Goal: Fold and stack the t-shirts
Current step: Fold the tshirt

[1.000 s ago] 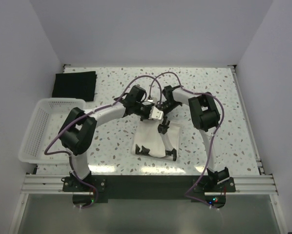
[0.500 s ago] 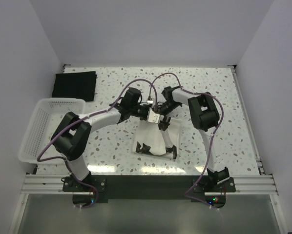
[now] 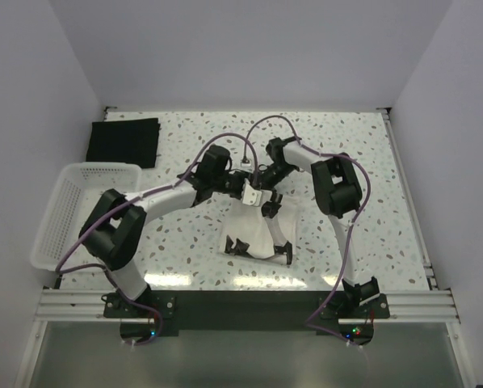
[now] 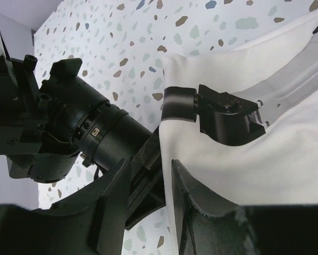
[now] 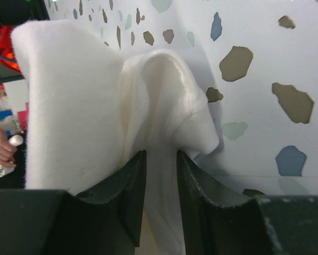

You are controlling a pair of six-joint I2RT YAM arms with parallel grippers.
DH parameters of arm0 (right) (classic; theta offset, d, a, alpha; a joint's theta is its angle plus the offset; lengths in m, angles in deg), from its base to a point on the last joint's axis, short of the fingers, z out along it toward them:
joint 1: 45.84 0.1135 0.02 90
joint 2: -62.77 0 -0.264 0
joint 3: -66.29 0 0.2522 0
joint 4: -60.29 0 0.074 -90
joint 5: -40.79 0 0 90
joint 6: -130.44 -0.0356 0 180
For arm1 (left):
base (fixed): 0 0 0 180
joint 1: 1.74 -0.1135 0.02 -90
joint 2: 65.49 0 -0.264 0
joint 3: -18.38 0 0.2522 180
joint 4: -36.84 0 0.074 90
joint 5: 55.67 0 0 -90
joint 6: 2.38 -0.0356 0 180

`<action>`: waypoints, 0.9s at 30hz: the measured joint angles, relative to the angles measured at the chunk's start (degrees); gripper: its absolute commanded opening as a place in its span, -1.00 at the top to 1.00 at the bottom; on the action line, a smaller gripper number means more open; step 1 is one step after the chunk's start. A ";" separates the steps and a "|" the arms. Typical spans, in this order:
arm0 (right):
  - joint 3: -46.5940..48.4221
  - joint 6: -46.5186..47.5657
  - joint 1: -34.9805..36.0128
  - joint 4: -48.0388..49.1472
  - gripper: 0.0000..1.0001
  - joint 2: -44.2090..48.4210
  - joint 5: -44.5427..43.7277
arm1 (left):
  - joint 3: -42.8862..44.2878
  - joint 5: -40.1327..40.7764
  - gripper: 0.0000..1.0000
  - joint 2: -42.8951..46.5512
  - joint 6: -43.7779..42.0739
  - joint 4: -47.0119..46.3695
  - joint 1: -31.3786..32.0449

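The cream t-shirt (image 3: 254, 230) lies bunched in the middle of the table, with grey and black marks on it that I cannot identify. My right gripper (image 3: 263, 187) is at its far edge. In the right wrist view this gripper (image 5: 161, 154) is partly open around a thick fold of the cream cloth (image 5: 68, 106). My left gripper (image 3: 248, 192) is right beside it. In the left wrist view its jaws (image 4: 151, 164) stand apart, with the cloth's edge (image 4: 265, 159) against the right finger (image 4: 188, 196). The black t-shirt (image 3: 123, 142) lies folded at the far left.
A white lattice basket (image 3: 68, 210) stands at the left edge of the speckled table (image 3: 363, 145). White walls close in the back and both sides. The two wrists cross close together over the shirt's far edge, and the right gripper's black body (image 4: 95, 133) fills the left of the left wrist view.
The left arm's elbow has swung left and toward the near edge, and its wrist has drawn back slightly. The right arm and the cream shirt have hardly moved.
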State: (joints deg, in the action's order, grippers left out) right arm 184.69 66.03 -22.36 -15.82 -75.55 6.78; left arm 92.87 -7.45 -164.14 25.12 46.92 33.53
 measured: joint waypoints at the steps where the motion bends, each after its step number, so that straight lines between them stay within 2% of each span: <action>1: 0.68 0.31 0.02 -0.33 0.30 0.00 -0.85 | -0.66 0.02 0.17 1.05 -0.09 0.00 0.00; 7: 3.52 1.11 0.11 -2.69 0.21 0.35 -6.14 | -3.21 -0.22 0.16 8.09 0.37 0.11 -0.09; 13: 10.49 2.34 0.13 -5.46 -0.12 0.50 -14.93 | -4.31 -1.90 0.15 12.15 2.64 2.75 -2.05; 14: 12.22 2.91 0.13 -6.01 -0.25 0.50 -16.68 | -3.89 -2.56 0.14 12.22 3.34 4.87 -2.93; 16: 15.50 4.26 0.13 -7.26 -0.33 0.57 -19.89 | -2.54 -3.30 0.12 11.96 3.93 9.31 -4.59; 22: 19.96 9.79 -0.50 -11.17 -0.46 2.64 -29.24 | 9.84 -7.13 0.04 5.01 7.72 25.68 -10.49; 27: 16.17 12.44 -4.63 -12.37 -0.47 7.58 -29.42 | 23.71 -11.15 -0.13 -8.20 12.37 38.60 -14.45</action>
State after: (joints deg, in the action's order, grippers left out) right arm 200.87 78.46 -26.99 -28.19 -67.97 -22.64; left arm 116.58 -18.60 -172.34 37.49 85.52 19.08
